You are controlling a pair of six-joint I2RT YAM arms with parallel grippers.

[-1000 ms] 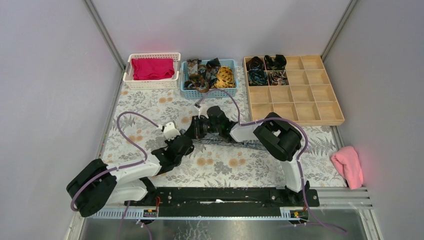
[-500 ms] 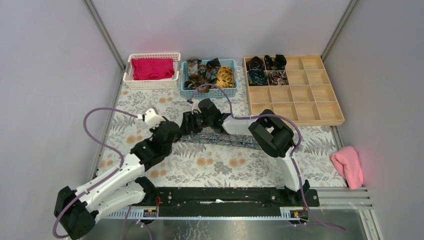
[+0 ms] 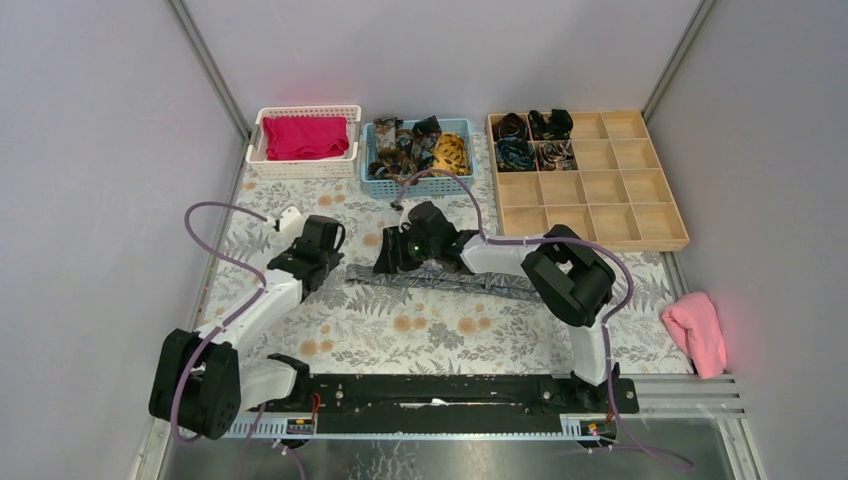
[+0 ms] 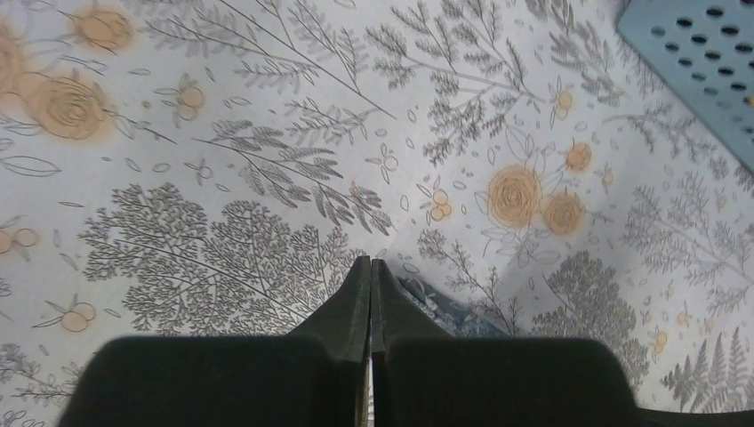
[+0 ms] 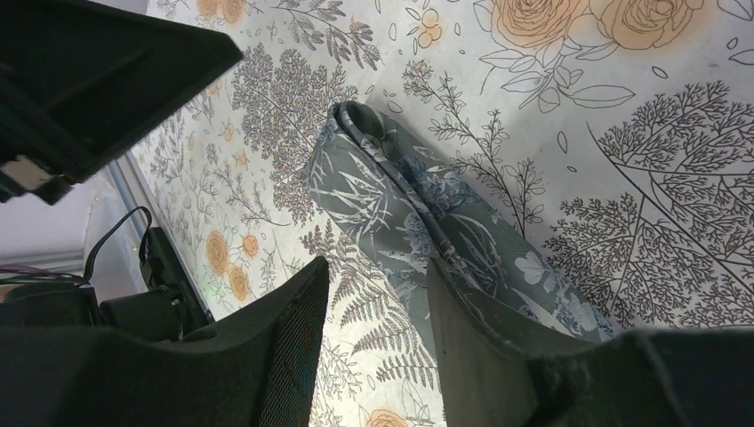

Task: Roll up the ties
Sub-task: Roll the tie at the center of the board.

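Observation:
A grey tie with a leaf pattern (image 3: 440, 280) lies flat on the floral cloth, with its left end folded over (image 5: 360, 120). My right gripper (image 3: 392, 262) is open just above that end. In the right wrist view (image 5: 378, 267) the tie runs under its right finger (image 5: 471, 338). My left gripper (image 3: 328, 256) is shut and empty, just left of the tie's end. A corner of the tie (image 4: 445, 311) shows beside its tips (image 4: 370, 264). Several loose ties fill the blue basket (image 3: 415, 145). Several coiled ties (image 3: 530, 140) sit in the wooden tray's back-left cells.
The wooden tray (image 3: 620, 215) stands at the back right. A white basket (image 3: 256, 150) with a magenta cloth stands at the back left. A pink cloth (image 3: 695, 330) lies at the right edge. The blue basket's corner (image 4: 702, 62) is ahead of the left gripper.
My left arm has swung left and back, away from the right gripper and off the tie. The tie's left end now lies folded over. The right gripper stays over that end.

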